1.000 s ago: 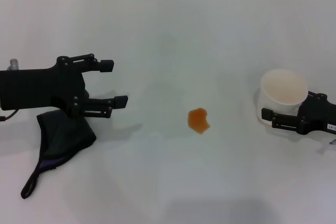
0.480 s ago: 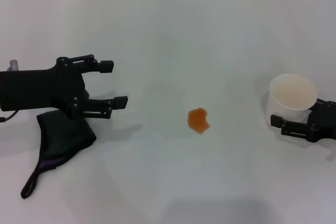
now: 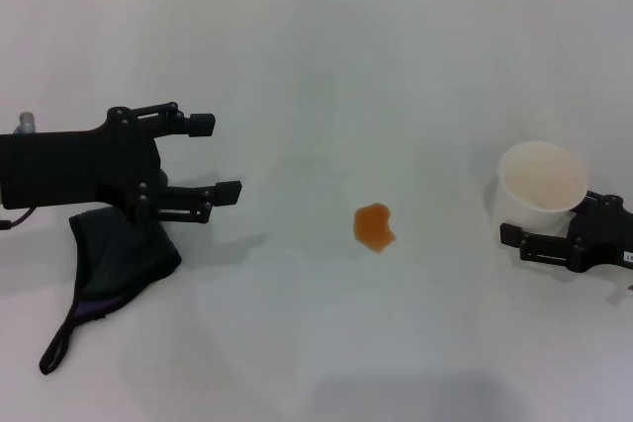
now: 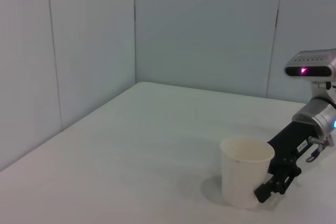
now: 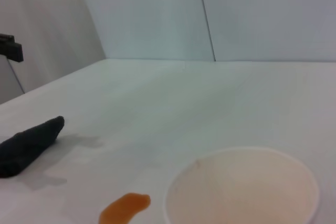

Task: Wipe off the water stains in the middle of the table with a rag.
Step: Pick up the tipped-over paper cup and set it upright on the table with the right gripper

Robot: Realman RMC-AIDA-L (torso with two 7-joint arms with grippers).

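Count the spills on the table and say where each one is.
1. A single orange stain lies mid-table, between the rag and the cup. None looks hidden.

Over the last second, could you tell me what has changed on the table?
The right hand and the white paper cup shifted together a little toward the robot's right side. The left hand kept its place open above the rag, and the orange stain stayed unwiped.

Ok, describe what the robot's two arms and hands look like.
Both hands are matt black with thin, linkage-style fingers. The left hand sits on a boxy black body with a small silver fitting at its rear. The right hand carries a small white label; behind it, the left wrist view shows a silver-grey arm segment with a glowing pink light.
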